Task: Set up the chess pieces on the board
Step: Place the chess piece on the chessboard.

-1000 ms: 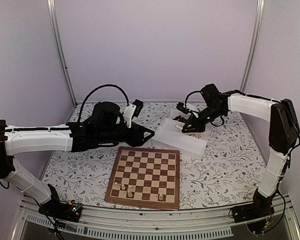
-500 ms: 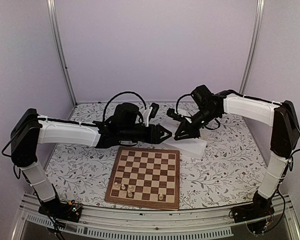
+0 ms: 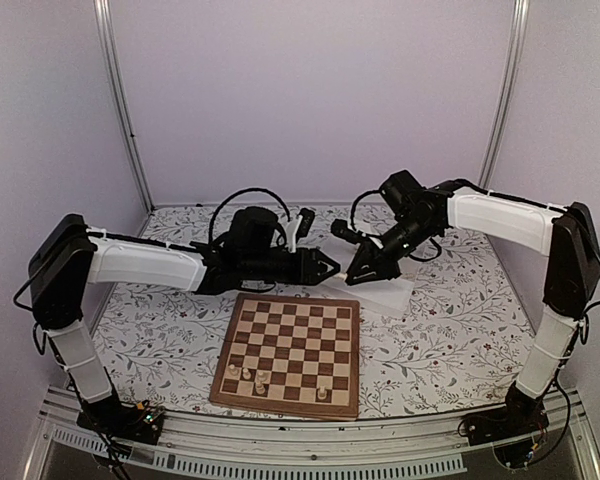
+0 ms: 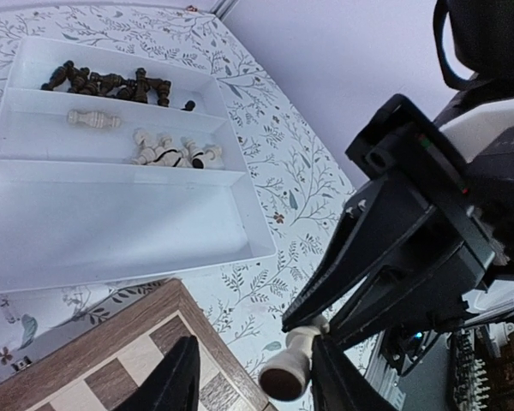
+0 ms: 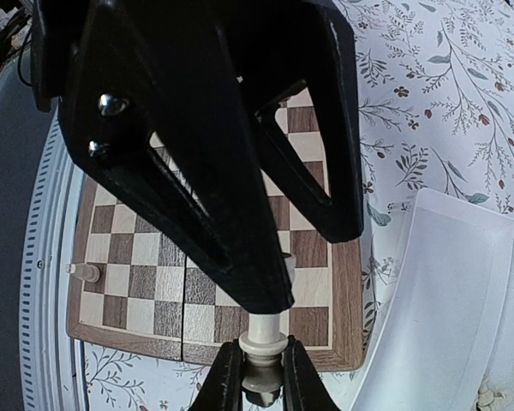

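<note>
Chessboard (image 3: pixel 288 352), a square flat wooden one with tan and dark brown squares inside a brown border, lies on the floral-patterned tabletop (image 3: pixel 450 330) close to its near edge, roughly midway between the two arm bases. A white left arm (image 3: pixel 145 265) and a white right arm (image 3: pixel 500 215), both with black joints, reach inward and meet above the board's far edge. Just behind that edge rests a white rectangular plastic tray (image 4: pixel 120 214), partly hidden by the arms in the overhead view. The left hand (image 3: pixel 330 268) is spread wide and grips nothing, its tips close to those of the right hand (image 5: pixel 261 377). The right hand is closed on a single pale cream piece (image 5: pixel 262 347), whose round base points toward the left wrist camera. From that camera the held piece appears in the gap between the left fingers (image 4: pixel 182 377); whether they touch it cannot be told. Dark brown chess pieces (image 4: pixel 107 83) are heaped in the tray's farthest section, and pale cream pieces (image 4: pixel 167 150) lie on their sides in the next. Five pale upright pieces (image 3: pixel 247 374) stand on the board's nearest rows, four grouped at the left and one further right.
</note>
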Available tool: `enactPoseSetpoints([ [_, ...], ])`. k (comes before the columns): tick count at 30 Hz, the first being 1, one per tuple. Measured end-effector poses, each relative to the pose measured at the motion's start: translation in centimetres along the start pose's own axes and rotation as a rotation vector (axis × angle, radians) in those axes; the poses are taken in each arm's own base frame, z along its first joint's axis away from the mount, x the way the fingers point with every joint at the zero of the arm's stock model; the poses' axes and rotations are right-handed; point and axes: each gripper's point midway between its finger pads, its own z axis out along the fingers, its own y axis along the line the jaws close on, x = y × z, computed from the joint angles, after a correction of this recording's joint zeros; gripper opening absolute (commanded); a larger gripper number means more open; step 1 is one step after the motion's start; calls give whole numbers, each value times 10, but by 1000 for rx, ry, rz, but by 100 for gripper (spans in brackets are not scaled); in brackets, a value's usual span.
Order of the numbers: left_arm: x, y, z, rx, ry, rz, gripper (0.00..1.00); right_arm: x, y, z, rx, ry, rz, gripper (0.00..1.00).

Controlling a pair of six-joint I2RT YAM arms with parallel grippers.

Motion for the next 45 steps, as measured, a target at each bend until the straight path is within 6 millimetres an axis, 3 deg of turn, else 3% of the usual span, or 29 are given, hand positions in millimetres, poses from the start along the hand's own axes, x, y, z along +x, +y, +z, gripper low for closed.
enactPoseSetpoints([
  [8, 6, -9, 8, 78, 31, -14, 31, -1, 1, -1, 0, -2, -4, 13],
  [17, 9, -19, 11, 143, 49, -29, 8, -1, 2, -2, 1, -2, -9, 14],
  [19, 8, -20, 10, 152, 47, -31, 6, -2, 2, -2, 2, -3, -13, 22],
  [21, 7, -21, 10, 160, 41, -32, 5, -2, 2, -4, 3, -6, -14, 40],
  [23, 3, -24, 9, 175, 24, -28, 3, -3, 1, -7, 9, -13, -6, 47],
  [27, -3, -27, 4, 199, -39, -28, 2, -16, -7, -28, 13, -103, 41, 56],
  [31, -13, -29, -5, 223, -125, -45, 2, -46, -23, -80, 72, -289, 84, 58],
  [35, -36, -39, -13, 253, -245, -39, 2, -80, -14, -126, 102, -467, 91, 58],
  [39, -55, -49, -21, 275, -348, -30, 2, -101, 0, -135, 31, -556, 119, 57],
  [45, -75, -66, -35, 331, -463, -32, 2, -88, 0, -110, -91, -565, 283, 57],
])
